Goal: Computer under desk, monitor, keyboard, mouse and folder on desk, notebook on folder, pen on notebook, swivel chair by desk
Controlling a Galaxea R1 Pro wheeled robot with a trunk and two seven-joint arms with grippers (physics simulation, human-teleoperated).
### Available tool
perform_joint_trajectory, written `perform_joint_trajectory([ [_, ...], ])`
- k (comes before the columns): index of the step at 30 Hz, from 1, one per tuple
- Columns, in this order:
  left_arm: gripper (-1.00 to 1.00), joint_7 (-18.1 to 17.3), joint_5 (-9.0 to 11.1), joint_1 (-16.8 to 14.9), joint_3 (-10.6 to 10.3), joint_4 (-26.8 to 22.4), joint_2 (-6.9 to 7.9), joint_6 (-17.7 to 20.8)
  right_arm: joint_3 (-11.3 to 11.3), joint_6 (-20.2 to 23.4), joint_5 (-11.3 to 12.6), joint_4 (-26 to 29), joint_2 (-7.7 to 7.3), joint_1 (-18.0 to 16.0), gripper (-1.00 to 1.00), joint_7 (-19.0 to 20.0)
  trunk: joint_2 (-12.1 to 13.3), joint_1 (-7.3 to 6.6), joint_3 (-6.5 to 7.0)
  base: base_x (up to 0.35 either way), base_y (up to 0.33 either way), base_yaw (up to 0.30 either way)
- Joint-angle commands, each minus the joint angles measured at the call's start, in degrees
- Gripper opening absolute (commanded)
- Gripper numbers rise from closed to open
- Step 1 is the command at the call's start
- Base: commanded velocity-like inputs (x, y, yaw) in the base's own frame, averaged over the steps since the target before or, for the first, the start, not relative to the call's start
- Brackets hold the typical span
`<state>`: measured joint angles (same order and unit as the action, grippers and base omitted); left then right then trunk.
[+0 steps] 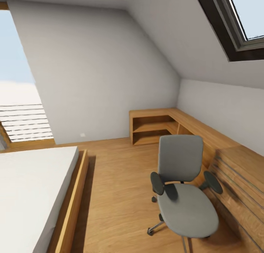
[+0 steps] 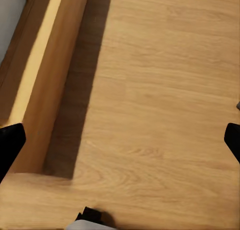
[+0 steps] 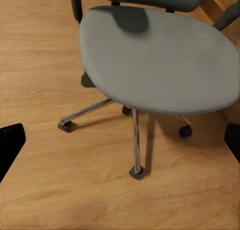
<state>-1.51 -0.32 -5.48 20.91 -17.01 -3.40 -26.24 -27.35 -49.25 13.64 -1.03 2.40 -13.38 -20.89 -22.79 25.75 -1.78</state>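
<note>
Swivel chair [image 1: 185, 194] on wooden floor [image 1: 117, 194], beside low shelf unit [image 1: 154, 126].

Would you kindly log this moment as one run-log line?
scene: bedroom | swivel chair: seat bare, beside wooden drawer unit | bed: on the left | both end effectors: open, empty

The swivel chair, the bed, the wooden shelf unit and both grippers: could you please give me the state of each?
swivel chair: upright on its casters, seat bare, beside the slatted wooden unit.
bed: mattress bare, in a wooden frame.
shelf unit: open-fronted, shelves bare.
left gripper: open, above the floor.
right gripper: open, above the chair's base.
</note>
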Motion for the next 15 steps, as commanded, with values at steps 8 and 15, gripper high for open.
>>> perform_joint_trajectory([
  [8,1.0,-0.2,0.0,-0.1,0.3,0.1,-0.09,-0.2,-0.5,-0.1,0.3,-0.1,-0.02,-0.1,1.0,-0.2,-0.1,0.04,-0.13,0.017,-0.01,0.274],
  [15,1.0,-0.2,0.0,-0.1,-0.9,0.1,-0.22,-0.2,-0.5,-0.1,0.3,-0.2,-0.02,-0.1,1.0,-0.2,-0.1,0.04,-0.17,0.199,-0.115,0.276],
])
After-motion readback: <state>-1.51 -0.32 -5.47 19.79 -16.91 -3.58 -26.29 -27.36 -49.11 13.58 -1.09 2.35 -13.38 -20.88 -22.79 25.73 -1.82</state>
